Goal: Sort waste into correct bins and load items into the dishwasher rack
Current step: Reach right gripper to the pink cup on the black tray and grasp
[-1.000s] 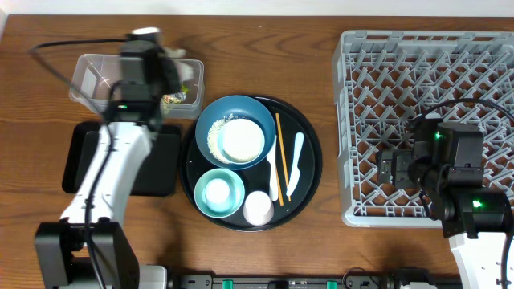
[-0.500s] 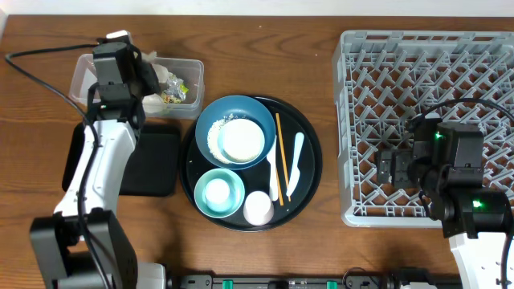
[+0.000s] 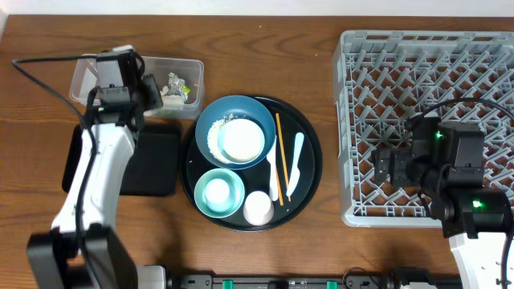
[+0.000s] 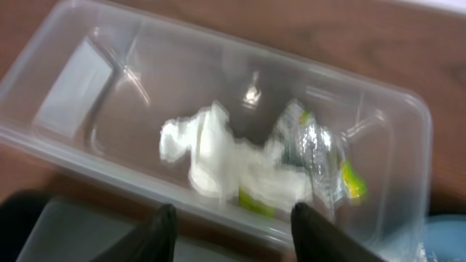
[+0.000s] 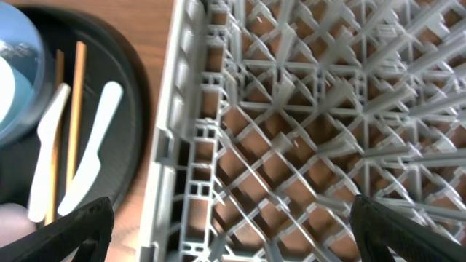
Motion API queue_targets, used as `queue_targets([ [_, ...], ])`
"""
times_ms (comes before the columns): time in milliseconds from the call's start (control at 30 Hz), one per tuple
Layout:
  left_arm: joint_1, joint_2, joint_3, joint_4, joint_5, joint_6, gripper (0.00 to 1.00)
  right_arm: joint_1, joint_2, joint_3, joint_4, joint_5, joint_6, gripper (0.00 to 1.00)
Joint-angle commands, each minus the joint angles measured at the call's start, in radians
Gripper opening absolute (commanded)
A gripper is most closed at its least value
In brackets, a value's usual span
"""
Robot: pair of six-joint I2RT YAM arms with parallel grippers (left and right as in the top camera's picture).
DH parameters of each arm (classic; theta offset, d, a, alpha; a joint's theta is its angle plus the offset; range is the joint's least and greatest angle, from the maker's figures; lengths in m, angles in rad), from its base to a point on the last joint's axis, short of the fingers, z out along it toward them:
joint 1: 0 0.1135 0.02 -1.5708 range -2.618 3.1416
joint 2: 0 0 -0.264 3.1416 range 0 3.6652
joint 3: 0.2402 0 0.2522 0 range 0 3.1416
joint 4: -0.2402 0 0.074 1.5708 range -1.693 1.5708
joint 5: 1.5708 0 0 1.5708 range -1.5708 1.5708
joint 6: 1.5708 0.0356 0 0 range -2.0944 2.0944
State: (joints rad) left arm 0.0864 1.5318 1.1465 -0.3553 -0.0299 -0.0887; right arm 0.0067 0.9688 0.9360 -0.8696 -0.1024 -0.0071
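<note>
Left gripper (image 4: 234, 212), jaws apart and empty, hovers just above a clear tub (image 4: 378, 109). A crumpled napkin (image 4: 207, 149) and shiny wrapper (image 4: 317, 156) lie inside, below its fingertips. Both look light and soft, pinchable anywhere.

The clear plastic tub (image 4: 87, 65) is sitting slantwise on the wooden table (image 4: 291, 29), blurred but readable. Inside the tub, near its middle, a crumpled white paper napkin (image 4: 211, 149) is lying. Touching the napkin, on the side toward the tub's far end, a crinkled wrapper (image 4: 317, 156) is showing silver with yellow-green patches. The left gripper (image 4: 233, 234) is hovering over the tub's near wall, its two dark fingertips (image 4: 162, 234) standing apart with nothing between them. Just beside that near wall, a dark tray (image 4: 44, 225) is peeking in.
</note>
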Motion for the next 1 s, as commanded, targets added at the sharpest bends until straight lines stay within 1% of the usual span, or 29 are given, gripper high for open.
queue_targets([
  [0,-0.017,-0.102,0.01,-0.121,-0.004,0.002,0.52,-0.007,0.0,0.018,0.023,-0.096,0.01,0.99],
  [67,-0.021,-0.153,0.01,-0.253,-0.004,-0.004,0.53,-0.007,0.0,0.025,0.04,-0.137,0.01,0.99],
  [167,-0.02,-0.201,0.01,-0.415,-0.005,-0.077,0.58,-0.002,0.0,0.049,0.043,-0.184,0.006,0.99],
  [233,-0.02,-0.223,0.01,-0.525,-0.005,-0.14,0.65,0.014,0.003,0.068,0.038,-0.229,-0.009,0.99],
  [267,-0.02,-0.228,0.01,-0.573,-0.005,-0.177,0.67,0.03,0.01,0.081,0.031,-0.247,-0.01,0.99],
  [333,-0.02,-0.228,0.01,-0.641,-0.005,-0.223,0.7,0.063,0.024,0.099,0.021,-0.262,-0.01,0.99],
  [400,-0.019,-0.224,0.009,-0.691,-0.005,-0.228,0.75,0.123,0.05,0.119,0.003,-0.271,-0.017,0.99],
  [467,-0.019,-0.223,0.005,-0.713,-0.005,-0.228,0.81,0.203,0.081,0.137,-0.016,-0.267,-0.016,0.99],
  [533,-0.019,-0.223,0.002,-0.722,-0.005,-0.228,0.85,0.29,0.121,0.153,-0.032,-0.264,-0.007,0.99],
  [633,-0.019,-0.223,0.001,-0.726,-0.005,-0.228,0.93,0.418,0.186,0.165,-0.044,-0.255,0.013,0.99],
  [733,-0.019,-0.223,0.001,-0.725,-0.005,-0.229,0.95,0.557,0.262,0.165,-0.049,-0.229,0.034,0.99],
  [833,-0.019,-0.222,0.001,-0.725,-0.005,-0.229,0.95,0.663,0.324,0.165,-0.05,-0.158,0.064,0.99],
  [967,-0.019,-0.222,0.001,-0.724,-0.005,-0.228,0.95,0.805,0.408,0.165,-0.004,-0.088,0.066,0.99],
])
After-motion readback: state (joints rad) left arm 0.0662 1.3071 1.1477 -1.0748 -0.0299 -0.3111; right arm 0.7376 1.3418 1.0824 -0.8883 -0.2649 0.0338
